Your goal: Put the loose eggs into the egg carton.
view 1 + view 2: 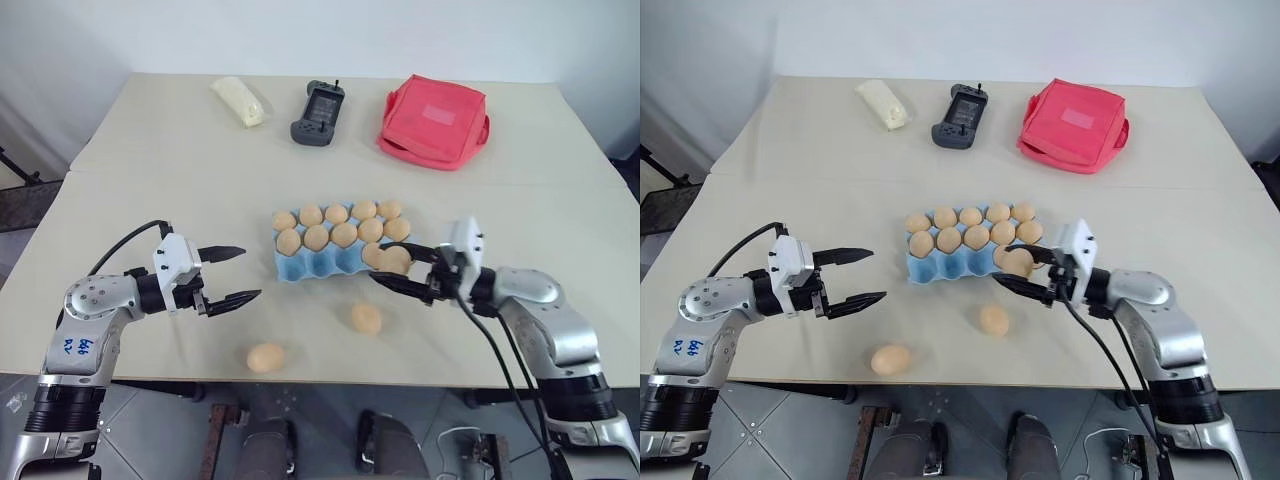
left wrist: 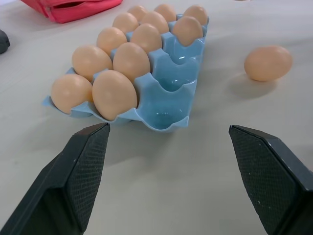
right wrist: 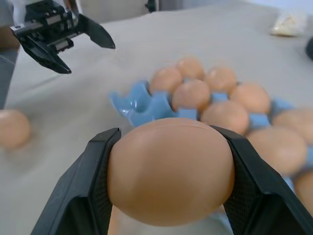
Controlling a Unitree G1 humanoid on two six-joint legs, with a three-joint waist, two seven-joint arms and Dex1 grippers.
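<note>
Ahead of our left claw (image 1: 232, 276), its fingers wide apart, bare table (image 1: 150, 180) runs to the carton (image 1: 300, 266), whose near cups gape. Our right claw (image 1: 400, 268) pinches an egg (image 1: 396, 260) at the carton's near right corner; two loose eggs (image 1: 366, 318) (image 1: 265, 357) lie between the claws.

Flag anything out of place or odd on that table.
Two eggs lie loose on the table in front of the carton, the nearer one close to the edge. The right pincer holds a third egg. Nothing looks cracked or spilled.
</note>
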